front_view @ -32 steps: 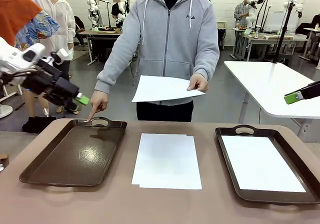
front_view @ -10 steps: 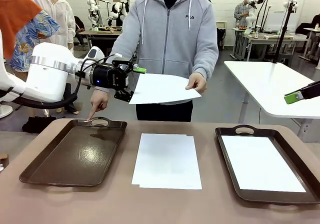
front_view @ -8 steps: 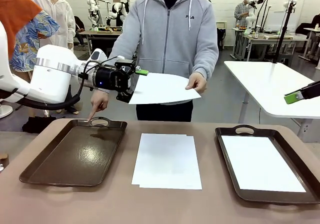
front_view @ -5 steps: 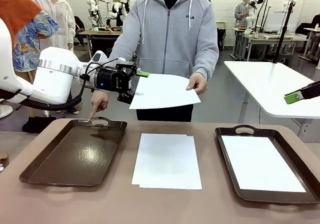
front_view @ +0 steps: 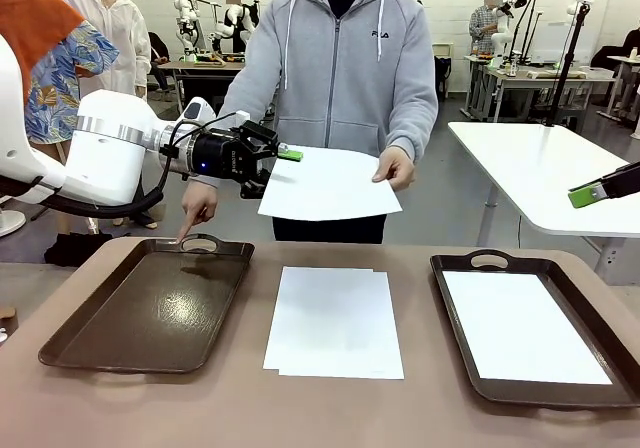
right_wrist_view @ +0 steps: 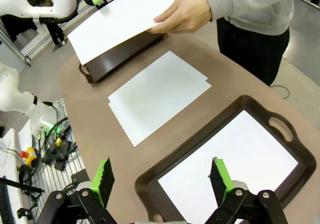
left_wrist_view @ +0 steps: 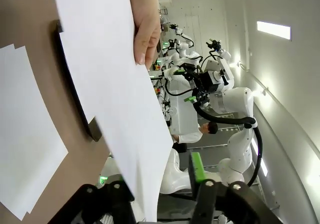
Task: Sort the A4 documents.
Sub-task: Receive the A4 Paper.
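Note:
A person across the table holds out one A4 document (front_view: 330,183) by its right edge, level above the table. My left gripper (front_view: 272,168) straddles its left edge. In the left wrist view the sheet (left_wrist_view: 110,84) runs between the jaws, with a gap still showing at the green pad (left_wrist_view: 196,166). A small stack of documents (front_view: 335,320) lies mid-table. Another sheet (front_view: 520,326) rests in the right tray (front_view: 455,308). My right gripper (right_wrist_view: 161,171) hangs open high above that tray, holding nothing.
The left tray (front_view: 150,308) is bare and dark brown. The person's other hand (front_view: 190,213) points a finger at its far handle. White tables and other people stand behind.
My left arm swung in from the left to the held sheet's edge, and its jaws have narrowed around that edge. The right arm has not moved.

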You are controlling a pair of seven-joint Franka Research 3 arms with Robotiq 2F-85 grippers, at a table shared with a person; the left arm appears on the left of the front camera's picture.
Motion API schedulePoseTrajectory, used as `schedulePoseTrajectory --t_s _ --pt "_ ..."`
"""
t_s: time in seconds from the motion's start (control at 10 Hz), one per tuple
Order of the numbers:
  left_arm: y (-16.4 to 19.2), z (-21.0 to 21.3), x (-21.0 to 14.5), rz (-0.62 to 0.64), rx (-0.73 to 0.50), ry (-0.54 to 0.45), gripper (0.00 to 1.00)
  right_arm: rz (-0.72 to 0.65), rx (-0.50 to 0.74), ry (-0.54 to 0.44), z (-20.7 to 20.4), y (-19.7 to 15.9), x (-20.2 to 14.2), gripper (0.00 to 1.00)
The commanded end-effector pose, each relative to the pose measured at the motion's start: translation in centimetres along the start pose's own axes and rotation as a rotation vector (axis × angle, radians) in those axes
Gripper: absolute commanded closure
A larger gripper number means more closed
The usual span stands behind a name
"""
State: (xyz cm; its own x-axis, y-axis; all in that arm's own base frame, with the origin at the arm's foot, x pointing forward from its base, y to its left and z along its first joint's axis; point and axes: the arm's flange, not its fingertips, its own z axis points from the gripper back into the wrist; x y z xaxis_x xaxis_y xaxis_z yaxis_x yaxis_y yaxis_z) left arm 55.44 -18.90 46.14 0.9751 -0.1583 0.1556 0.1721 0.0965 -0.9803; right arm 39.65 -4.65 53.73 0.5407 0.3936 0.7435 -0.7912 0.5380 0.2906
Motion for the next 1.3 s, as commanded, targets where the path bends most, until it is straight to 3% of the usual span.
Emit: schedulePoseTrajectory --t_s 0.0,0.1,0.2,0.4,0.8,1.2 --pt "-0.05 -0.02 0.43 -0.011 0.005 0.011 0.70 -0.001 0.001 -0.004 -0.04 0.04 0.01 0.00" --pt "0.00 0.01 0.45 -0.012 0.007 0.013 0.73 -0.001 0.001 -0.004 -0.04 0.04 0.01 0.00" --pt "0.04 0.06 0.46 -0.013 0.007 0.013 0.89 -0.001 0.001 -0.004 -0.04 0.04 0.01 0.00" --pt "0.04 0.10 0.38 -0.019 0.006 0.009 1.00 -0.001 0.001 -0.004 -0.04 0.04 0.01 0.00" --pt "0.36 0.26 0.18 -0.026 0.017 0.007 1.00 -0.001 0.001 -0.004 -0.04 0.04 0.01 0.00" --pt "-0.04 0.33 -0.33 -0.079 0.019 0.091 1.00 -0.001 0.001 -0.004 -0.04 0.04 0.01 0.00"
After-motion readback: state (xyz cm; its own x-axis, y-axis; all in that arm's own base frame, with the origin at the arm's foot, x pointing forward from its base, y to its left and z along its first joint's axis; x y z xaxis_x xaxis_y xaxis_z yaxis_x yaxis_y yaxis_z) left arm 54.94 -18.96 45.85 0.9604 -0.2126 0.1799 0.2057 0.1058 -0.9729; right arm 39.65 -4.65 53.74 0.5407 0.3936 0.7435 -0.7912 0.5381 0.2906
